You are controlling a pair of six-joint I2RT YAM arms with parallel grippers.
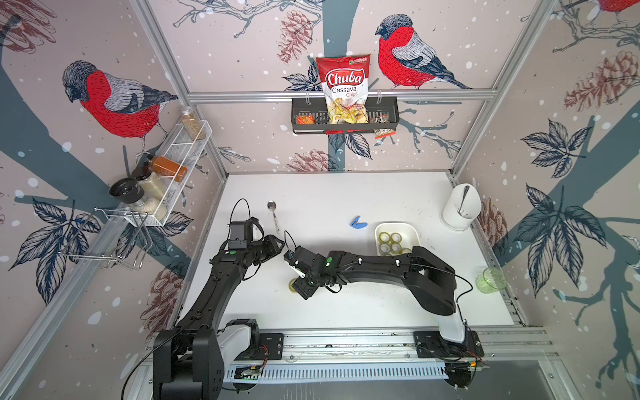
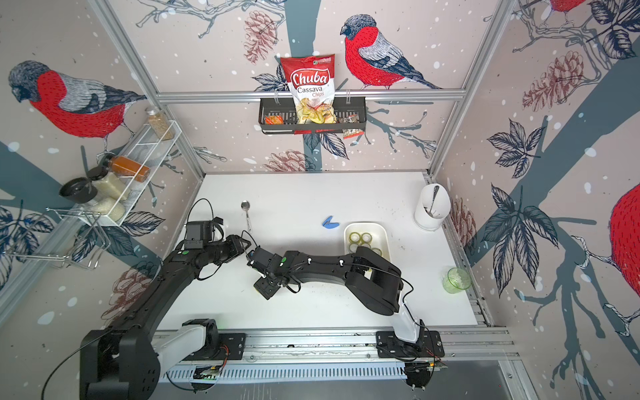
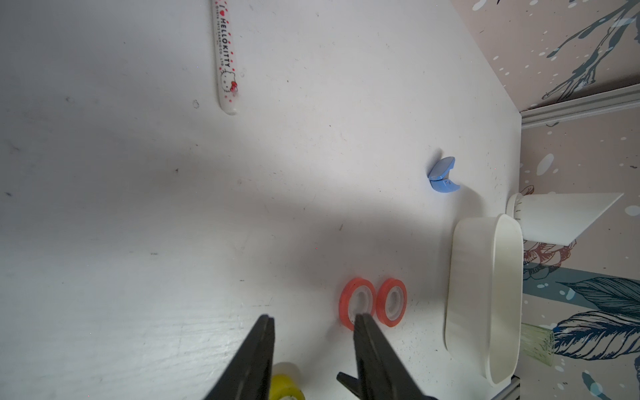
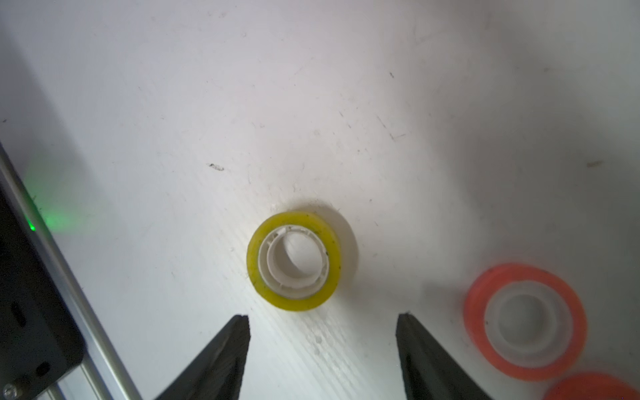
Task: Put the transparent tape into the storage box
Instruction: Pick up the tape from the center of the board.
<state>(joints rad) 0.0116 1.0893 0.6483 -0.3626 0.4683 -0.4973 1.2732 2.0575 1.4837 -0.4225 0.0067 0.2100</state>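
In a top view, your tape [image 1: 292, 285] lies on the table [image 1: 346, 194], well left of the box [image 1: 394, 225]. Left wrist: your left gripper [image 3: 313, 317] is open and empty, off to the side. Right wrist: your right gripper [image 4: 322, 317] is open and aimed at the tape, ready to grab.

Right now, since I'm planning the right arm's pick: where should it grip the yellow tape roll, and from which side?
I'd take the yellow tape roll across its outer wall, from above, fingers on opposite sides: it lies flat, hole up, clear all round.
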